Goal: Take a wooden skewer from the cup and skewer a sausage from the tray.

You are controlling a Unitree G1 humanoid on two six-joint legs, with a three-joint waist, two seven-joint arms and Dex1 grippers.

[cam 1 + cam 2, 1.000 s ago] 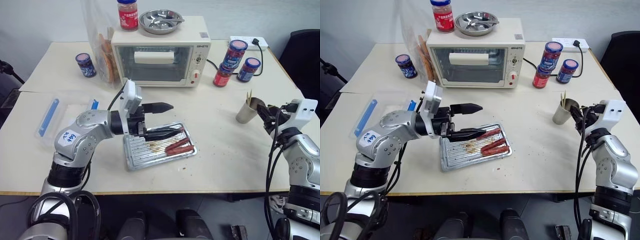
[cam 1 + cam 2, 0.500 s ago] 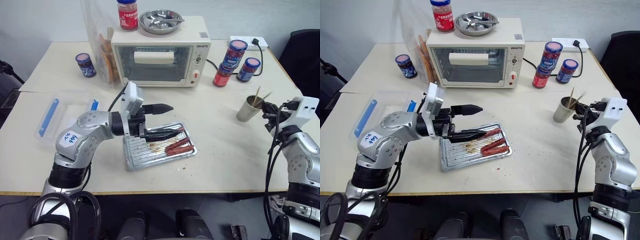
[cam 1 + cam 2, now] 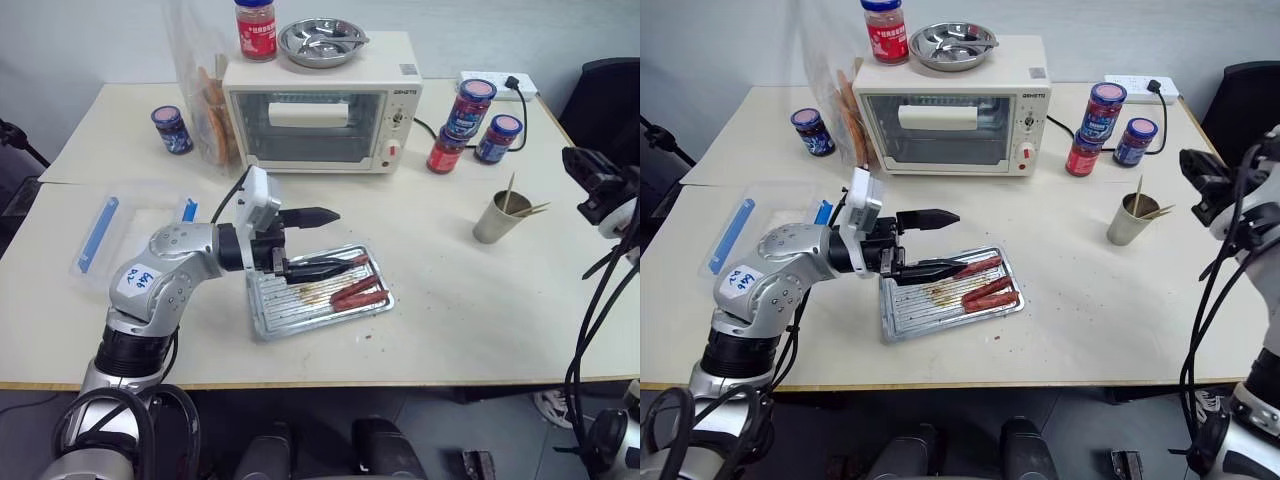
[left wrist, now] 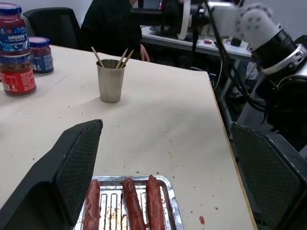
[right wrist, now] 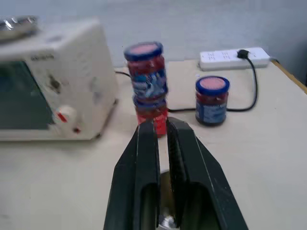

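Tray (image 3: 268, 310): 3 sausages (image 3: 358, 293), left gripper (image 3: 322, 240) spread wide above. Cup (image 3: 496, 218): skewers (image 3: 510, 192) upright inside. Right gripper (image 5: 161, 132): fingers nearly together, raised beside cup, no skewer discernible

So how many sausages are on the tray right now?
3. The sausages lie side by side at the end of the tray nearer the cup. The left gripper may hide more.

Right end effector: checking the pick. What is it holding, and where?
Cannot be told: the right end effector is shut, yet its fingers hide whatever lies between them.
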